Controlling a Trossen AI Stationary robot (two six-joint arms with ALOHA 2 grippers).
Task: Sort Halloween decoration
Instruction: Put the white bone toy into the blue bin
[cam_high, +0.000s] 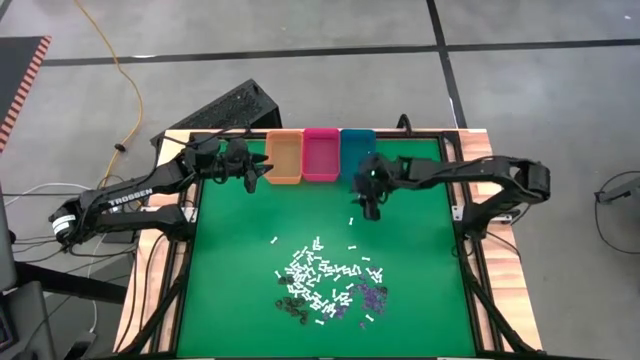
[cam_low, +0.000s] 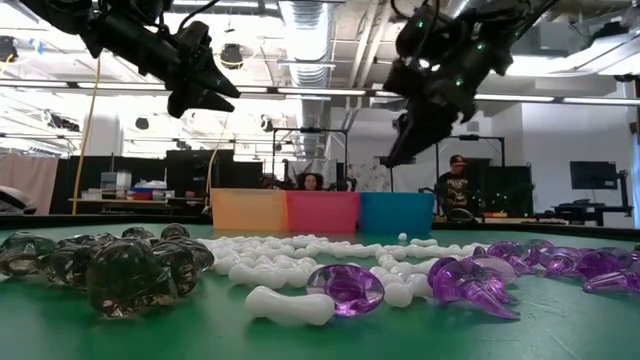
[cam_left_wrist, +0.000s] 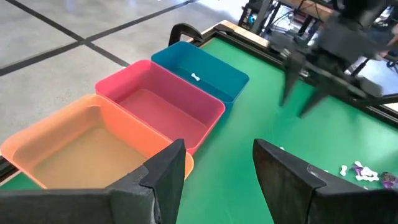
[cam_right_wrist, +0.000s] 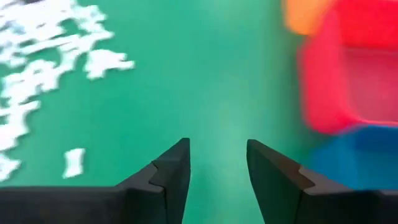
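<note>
Although one white piece (cam_left_wrist: 196, 77) lies in the teal bin (cam_high: 357, 140), the Halloween decoration (cam_high: 325, 285) sits as a scattered heap on the green mat (cam_high: 240, 260), well apart from both arms. From the right gripper (cam_high: 372, 207) the heap lies away from the bins; its nearest stray white stick (cam_high: 353, 220) is just beside it, long axis roughly along that line. Right gripper is nearer, spread and empty. Left gripper (cam_high: 262, 172) hovers spread beside the orange bin (cam_high: 284, 158). Beyond the table, a lab room with seated people.

Three bins (cam_high: 322, 155), two arms, and dozens of white, purple and dark pieces (cam_high: 325, 280).
</note>
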